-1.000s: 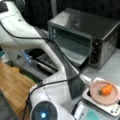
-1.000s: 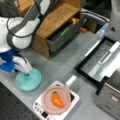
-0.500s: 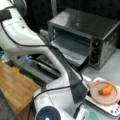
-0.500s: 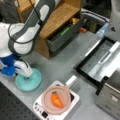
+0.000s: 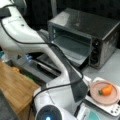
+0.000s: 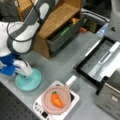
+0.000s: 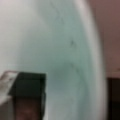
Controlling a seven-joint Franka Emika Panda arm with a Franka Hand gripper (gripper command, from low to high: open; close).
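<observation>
Teal plate (image 6: 28, 80) under gripper (image 6: 21, 72); gripper opening cannot tell; no legible writing.

I'm working in a mock kitchen set up in a lab. A toaster oven (image 5: 87, 42) and a scale (image 6: 56, 103) share the grey surface (image 6: 65, 62). A wooden drawer cabinet (image 6: 58, 23) stands beside them.

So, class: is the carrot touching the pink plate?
Touching. In both front views the carrot lies flat on the pink plate, with no gap beneath it.

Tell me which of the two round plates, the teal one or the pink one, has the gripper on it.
The teal plate, at a front view's left; the gripper sits down on it. The pink plate carries only a carrot.
</observation>
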